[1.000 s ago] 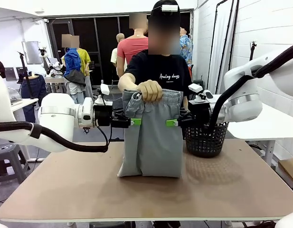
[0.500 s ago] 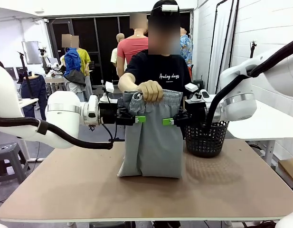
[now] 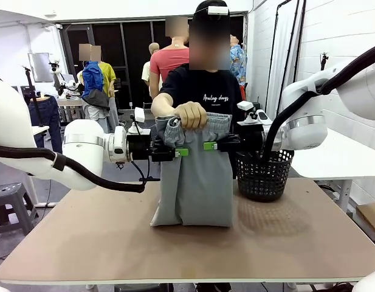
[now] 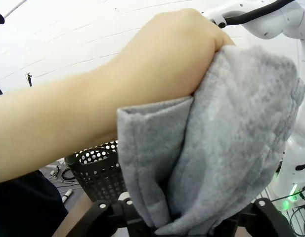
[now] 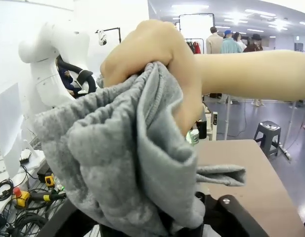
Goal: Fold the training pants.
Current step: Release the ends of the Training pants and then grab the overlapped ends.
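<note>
- Closer together than a second ago: left gripper (image 3: pixel 182 152) in from 9 o'clock, right gripper (image 3: pixel 208 146) in from 3 o'clock, green pads now over the front of the training pants (image 3: pixel 196 182).
- Cannot tell how wide either stands: fingertips buried in grey folds in both wrist views.
- Soft, light grey jersey; hangs upright at table centre from the person's hand (image 3: pixel 192 115) at 12 o'clock, gathered waistband bunched, lower end slumped on the top.
- Round black mesh basket (image 3: pixel 264 179) at 3 o'clock of the pants.
- Smooth tan table (image 3: pixel 114 237); white walls behind.
</note>
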`<state>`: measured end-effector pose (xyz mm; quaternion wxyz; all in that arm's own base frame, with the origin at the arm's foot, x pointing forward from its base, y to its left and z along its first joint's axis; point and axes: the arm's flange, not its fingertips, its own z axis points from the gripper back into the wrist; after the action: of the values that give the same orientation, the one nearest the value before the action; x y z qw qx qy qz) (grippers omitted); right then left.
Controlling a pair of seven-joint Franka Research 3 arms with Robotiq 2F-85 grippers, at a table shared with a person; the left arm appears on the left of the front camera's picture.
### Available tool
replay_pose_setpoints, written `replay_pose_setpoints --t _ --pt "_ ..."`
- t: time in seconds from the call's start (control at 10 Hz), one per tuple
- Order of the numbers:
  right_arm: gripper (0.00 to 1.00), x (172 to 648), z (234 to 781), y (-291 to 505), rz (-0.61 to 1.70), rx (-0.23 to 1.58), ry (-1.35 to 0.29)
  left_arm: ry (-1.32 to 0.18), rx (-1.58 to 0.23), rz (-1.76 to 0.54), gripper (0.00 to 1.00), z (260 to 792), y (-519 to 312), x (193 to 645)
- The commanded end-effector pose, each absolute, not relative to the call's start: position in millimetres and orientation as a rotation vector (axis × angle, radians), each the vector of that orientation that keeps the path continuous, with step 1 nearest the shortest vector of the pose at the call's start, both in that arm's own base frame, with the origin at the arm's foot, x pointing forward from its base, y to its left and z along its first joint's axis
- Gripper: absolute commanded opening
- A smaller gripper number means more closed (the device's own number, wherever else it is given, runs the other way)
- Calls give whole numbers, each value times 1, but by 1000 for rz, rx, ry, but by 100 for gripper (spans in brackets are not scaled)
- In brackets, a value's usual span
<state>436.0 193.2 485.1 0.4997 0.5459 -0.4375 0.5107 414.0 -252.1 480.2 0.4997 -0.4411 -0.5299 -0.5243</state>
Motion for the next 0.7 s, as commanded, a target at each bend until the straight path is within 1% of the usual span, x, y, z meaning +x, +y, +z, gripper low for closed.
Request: replay_pose_setpoints --t 0.0,0.3,0.6 --pt "0 439 490 198 1190 1360 -1038 -1291 -1083 -1270 0 483 -251 416" --pt "0 440 486 199 1196 1360 -946 -1279 -1076 -1215 0 490 -254 415" --pt "0 445 486 198 1203 1364 -924 -1244 -1069 -1213 0 494 -256 415"
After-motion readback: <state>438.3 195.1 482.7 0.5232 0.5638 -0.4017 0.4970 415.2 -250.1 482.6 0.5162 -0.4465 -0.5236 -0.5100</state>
